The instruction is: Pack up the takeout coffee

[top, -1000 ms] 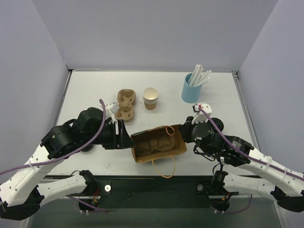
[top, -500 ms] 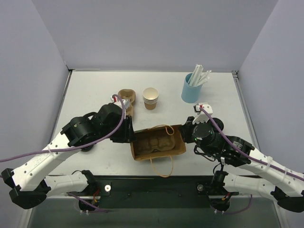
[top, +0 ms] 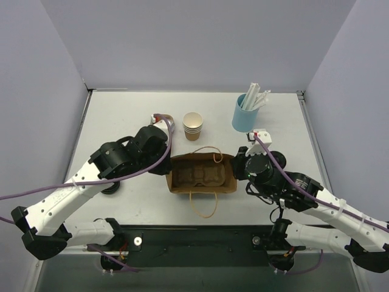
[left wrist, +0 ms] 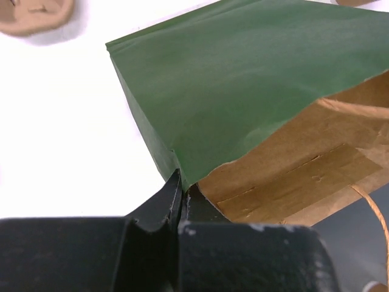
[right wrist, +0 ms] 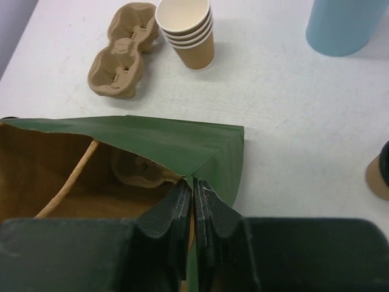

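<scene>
While both arms hold the paper bag (left wrist: pixel 243 91) by its mouth, I read this as the bag-opening step; the coffee is not yet loaded.

1. Near zone. The bag sits on the table (top: pixel 109 121) between the arms, close to the near edge, mouth facing up. The left gripper (left wrist: pixel 181 185) is pinched together on the left end of the rim. The right gripper (right wrist: pixel 193 193) is pinched on the fold at the right end. Tension from both ends spreads the mouth wide, so a cup can go in from above. A pulp carrier (right wrist: pixel 143 170) lies on the bag floor, presumably to seat the cup.

2. Task item. The takeout coffee (right wrist: pixel 380 176) stands on the table to the right of the bag, apart from it. Only a sliver shows at the margin of the right wrist view. Overhead, the right arm partly covers that spot.

3. Far zone. A second carrier (right wrist: pixel 121 52) and a stack of cups (right wrist: pixel 188 36) stand beyond the bag. A blue holder (top: pixel 245 115) with straws (top: pixel 255 96) stands at far right.

4. Clearance. Bare table separates the bag from the far items and lies to its left. I expect one hand must let go to fetch the cup, and the freed rim may sag inward.
</scene>
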Motion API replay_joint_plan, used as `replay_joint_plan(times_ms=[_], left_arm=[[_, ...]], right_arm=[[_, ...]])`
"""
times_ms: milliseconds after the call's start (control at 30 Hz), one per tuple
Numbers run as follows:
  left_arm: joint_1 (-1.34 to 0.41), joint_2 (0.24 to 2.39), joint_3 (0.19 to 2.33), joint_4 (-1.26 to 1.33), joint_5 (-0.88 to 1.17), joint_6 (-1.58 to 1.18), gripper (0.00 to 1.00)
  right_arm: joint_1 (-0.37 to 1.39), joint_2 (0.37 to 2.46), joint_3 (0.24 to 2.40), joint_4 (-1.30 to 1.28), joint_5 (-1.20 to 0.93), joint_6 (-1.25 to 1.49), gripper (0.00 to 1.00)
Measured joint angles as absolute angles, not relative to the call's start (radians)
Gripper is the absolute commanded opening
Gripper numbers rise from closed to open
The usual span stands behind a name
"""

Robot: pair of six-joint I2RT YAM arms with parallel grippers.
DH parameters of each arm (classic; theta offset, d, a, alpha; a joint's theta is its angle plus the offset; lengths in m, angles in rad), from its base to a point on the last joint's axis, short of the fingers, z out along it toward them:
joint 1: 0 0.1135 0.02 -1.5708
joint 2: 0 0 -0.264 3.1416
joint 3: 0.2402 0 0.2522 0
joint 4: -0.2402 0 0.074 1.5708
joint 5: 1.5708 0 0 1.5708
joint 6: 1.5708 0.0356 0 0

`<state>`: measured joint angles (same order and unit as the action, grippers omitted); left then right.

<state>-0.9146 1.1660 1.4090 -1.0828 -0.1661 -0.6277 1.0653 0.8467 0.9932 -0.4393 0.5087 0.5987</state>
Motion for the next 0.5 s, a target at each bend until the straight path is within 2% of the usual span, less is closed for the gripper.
replay_joint_plan(times_ms=[267, 500], left_arm=[[-0.867, 1.231, 1.422, -1.004, -0.169, -0.556, 0.0], [-0.827, 1.213, 1.394, -0.962, -0.145, -0.542, 0.0]], right_arm=[[0.988, 0.877, 1.066, -0.416, 0.436, 0.529, 0.61], [0.972, 0.863, 1.233, -0.465, 0.359, 0.522, 0.65]])
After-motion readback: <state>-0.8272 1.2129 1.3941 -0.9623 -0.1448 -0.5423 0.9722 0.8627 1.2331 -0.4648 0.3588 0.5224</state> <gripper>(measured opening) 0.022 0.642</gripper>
